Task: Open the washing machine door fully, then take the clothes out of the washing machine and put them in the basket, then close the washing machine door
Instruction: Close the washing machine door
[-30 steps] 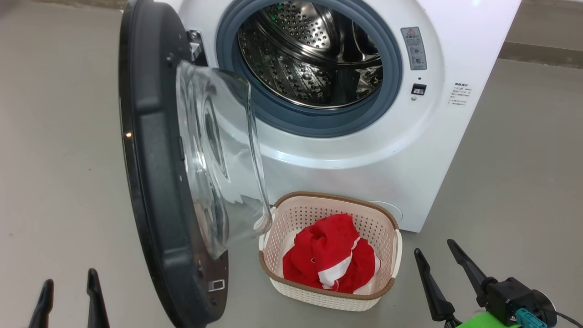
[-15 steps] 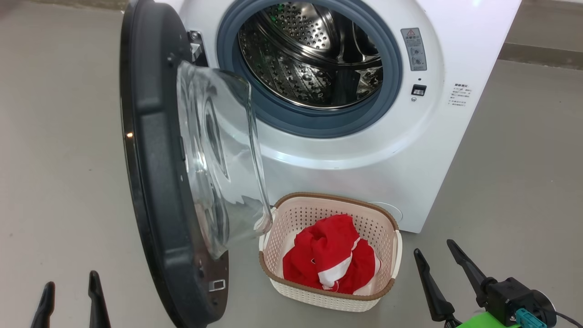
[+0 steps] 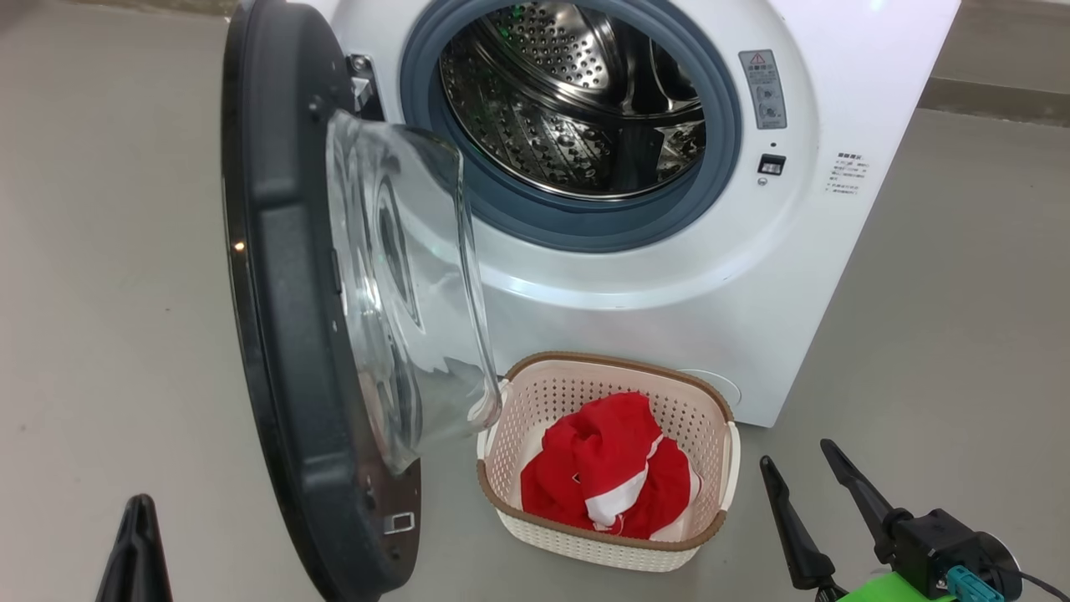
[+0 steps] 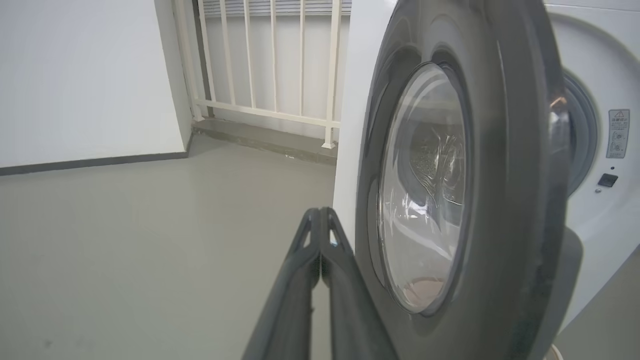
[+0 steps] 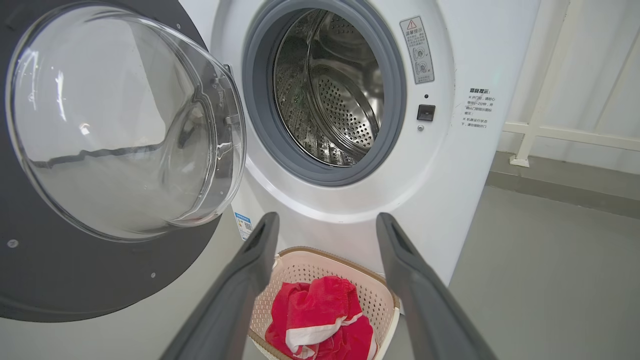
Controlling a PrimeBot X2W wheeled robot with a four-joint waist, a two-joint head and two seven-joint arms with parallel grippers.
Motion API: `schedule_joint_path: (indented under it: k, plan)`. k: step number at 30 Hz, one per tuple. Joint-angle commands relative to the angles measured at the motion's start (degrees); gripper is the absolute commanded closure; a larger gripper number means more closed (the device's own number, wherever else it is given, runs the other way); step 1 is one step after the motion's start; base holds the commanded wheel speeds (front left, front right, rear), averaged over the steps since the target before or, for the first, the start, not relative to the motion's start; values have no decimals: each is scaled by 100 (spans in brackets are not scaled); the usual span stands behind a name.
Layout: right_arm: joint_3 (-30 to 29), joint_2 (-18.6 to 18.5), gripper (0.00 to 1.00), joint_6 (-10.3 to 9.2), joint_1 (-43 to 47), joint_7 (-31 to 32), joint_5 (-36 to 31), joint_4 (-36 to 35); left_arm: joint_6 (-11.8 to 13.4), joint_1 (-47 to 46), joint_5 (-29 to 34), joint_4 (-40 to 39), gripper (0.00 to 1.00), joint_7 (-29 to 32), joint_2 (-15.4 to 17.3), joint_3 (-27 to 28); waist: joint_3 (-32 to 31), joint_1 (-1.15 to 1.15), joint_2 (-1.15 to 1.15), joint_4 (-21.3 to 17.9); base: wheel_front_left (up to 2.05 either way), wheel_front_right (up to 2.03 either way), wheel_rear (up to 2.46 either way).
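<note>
The left gripper (image 3: 138, 512) is seen low at the left, fingers pressed together on nothing, near the door (image 3: 284, 318) — swung wide off the machine (image 3: 752, 276). The clothes (image 3: 606, 477) are laid in the basket (image 3: 619, 361) before it — the right gripper (image 3: 796, 451) is held spread, empty.

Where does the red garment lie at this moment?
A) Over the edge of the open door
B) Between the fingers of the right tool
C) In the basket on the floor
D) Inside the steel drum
C: the red garment sits bunched inside the basket, below the drum.
</note>
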Motion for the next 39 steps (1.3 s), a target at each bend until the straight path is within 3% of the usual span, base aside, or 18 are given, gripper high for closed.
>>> schedule_joint_path:
  k: [1,7,8,10,13,18,25,39]
  plan:
    - [127,-47,0,19,-124,-60,52,-142,-42,-178,-183,-243,100,-13,17,226,-11,0,0,10,0,0,0]
    - [131,-47,0,19,-105,-67,67,-149,-561,-321,-1878,-580,100,-121,-505,698,-35,0,0,24,0,0,0]
    - [134,-47,0,19,-108,-73,73,-148,-806,-417,-2741,-692,100,-120,-676,964,-34,0,0,15,0,0,0]
    - [139,-47,0,19,-107,-77,76,-151,-1032,-531,-3664,-754,100,-63,-787,1246,-32,0,0,2,0,0,0]
    - [138,-47,0,19,-110,-80,80,-165,-1310,-694,-5071,-702,100,161,-864,1696,-11,0,0,-26,0,0,0]
    - [113,-47,0,19,-120,-84,72,-179,-1427,-950,-6447,-358,100,640,-731,2280,41,0,0,-91,0,0,0]
    - [86,-47,0,19,-184,-77,72,-213,-1396,-1242,-7170,297,100,1262,-450,2336,164,0,0,-223,0,0,0]
    - [67,-47,0,19,-336,-89,39,-234,-1678,-1087,-7609,410,100,2221,-546,1605,430,0,0,-436,0,0,0]
